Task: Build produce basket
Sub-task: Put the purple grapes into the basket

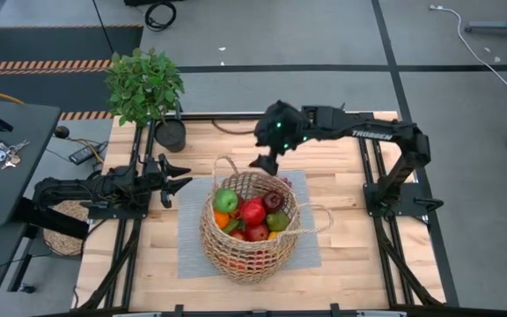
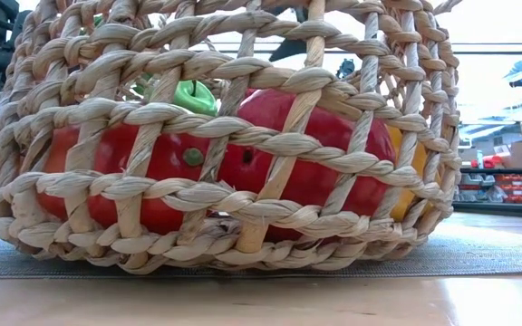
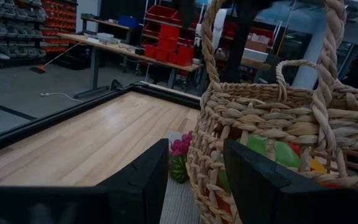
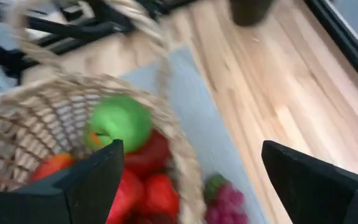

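Where the grey mat (image 1: 192,251) covers the bench (image 1: 350,202), I see the basket (image 1: 249,231) sitting mid-bench, holding produce (image 1: 253,211): from above I count one green apple, three or four red fruits, an orange one. The wrist views reveal a grape bunch (image 3: 180,148) outside, beside its wall. My right claw (image 1: 262,164) hovers at the far rim, fingers apart; my left claw (image 1: 176,180) waits nearby, fingers apart.
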`<action>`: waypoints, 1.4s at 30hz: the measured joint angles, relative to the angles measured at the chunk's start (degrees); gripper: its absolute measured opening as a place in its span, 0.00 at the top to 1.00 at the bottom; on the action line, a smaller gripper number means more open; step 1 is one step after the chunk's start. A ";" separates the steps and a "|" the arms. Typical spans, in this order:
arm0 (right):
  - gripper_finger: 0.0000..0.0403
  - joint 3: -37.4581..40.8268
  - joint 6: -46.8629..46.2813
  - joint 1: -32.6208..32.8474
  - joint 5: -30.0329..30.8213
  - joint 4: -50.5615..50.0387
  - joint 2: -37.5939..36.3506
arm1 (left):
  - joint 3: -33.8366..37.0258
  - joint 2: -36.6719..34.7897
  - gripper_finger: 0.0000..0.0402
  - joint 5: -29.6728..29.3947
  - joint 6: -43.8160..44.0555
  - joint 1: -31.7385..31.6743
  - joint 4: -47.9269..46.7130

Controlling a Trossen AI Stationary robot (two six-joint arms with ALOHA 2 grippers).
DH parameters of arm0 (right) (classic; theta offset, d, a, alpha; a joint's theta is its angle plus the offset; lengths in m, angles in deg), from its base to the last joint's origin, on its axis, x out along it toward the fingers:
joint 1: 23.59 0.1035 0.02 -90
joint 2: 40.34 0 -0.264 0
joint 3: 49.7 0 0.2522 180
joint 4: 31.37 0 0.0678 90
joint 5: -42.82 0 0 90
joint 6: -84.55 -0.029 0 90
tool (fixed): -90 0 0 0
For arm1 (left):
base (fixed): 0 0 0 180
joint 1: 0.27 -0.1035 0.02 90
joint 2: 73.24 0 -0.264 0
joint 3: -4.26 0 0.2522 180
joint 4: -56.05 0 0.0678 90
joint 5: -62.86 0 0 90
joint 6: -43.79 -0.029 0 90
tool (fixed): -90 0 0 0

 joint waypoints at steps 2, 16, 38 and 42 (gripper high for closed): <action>0.06 0.09 0.03 -2.57 -0.87 -2.82 -0.11 | 0.00 0.00 0.60 0.01 0.00 0.00 -0.02; 0.11 18.89 14.54 -14.23 -13.09 -7.27 0.11 | 0.00 0.00 0.60 0.00 0.00 0.00 0.00; 0.11 38.21 27.20 -10.51 -18.76 19.06 0.06 | -0.02 0.00 0.60 0.01 0.00 0.00 0.00; 0.11 41.86 27.14 -10.47 -19.18 20.98 0.06 | -0.02 0.00 0.60 0.00 0.00 0.00 0.00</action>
